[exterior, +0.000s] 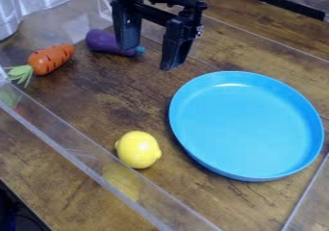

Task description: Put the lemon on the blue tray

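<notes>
Robot test bench: clear-walled wooden table (115, 90) with toy food

The lemon (138, 149) sits on the table (103, 90) near the front, just left of the tray (247, 122). The gripper (150, 44) hangs behind them. The eggplant (111, 42) is at the back, with the carrot (49, 59) further left

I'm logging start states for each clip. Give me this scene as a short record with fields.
lemon: on the wooden table, near front edge, left of the tray, not held
blue tray: right side, nothing on it
gripper: open, pointing down, above the table at the back
carrot: far left
eggplant: beside the gripper, at the back
task status: lemon not yet on tray
</notes>
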Robot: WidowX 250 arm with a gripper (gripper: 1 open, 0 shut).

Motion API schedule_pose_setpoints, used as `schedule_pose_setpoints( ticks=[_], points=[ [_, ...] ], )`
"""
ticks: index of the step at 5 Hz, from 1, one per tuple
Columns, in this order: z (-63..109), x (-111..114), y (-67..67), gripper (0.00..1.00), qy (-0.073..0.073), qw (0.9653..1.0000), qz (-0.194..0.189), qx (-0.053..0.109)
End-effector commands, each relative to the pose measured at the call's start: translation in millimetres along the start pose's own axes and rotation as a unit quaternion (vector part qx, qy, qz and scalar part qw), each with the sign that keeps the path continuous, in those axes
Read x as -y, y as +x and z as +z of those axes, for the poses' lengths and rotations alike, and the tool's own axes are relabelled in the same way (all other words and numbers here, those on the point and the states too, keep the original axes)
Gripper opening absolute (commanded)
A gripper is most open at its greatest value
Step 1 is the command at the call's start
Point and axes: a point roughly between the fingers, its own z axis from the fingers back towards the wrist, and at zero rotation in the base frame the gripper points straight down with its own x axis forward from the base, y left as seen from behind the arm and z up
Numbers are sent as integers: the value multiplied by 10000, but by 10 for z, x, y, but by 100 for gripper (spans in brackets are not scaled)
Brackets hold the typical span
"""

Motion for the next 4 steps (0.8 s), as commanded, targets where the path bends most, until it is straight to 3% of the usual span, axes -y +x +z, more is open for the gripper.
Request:
schedule_pose_setpoints(
  ticks=[1,2,4],
  points=[
    [-89,27,-14,100,34,9994,-330,-49],
    [-202,65,-52,100,91,9959,-900,-79],
    [-607,130,-146,100,276,9741,-2244,-51]
  ],
)
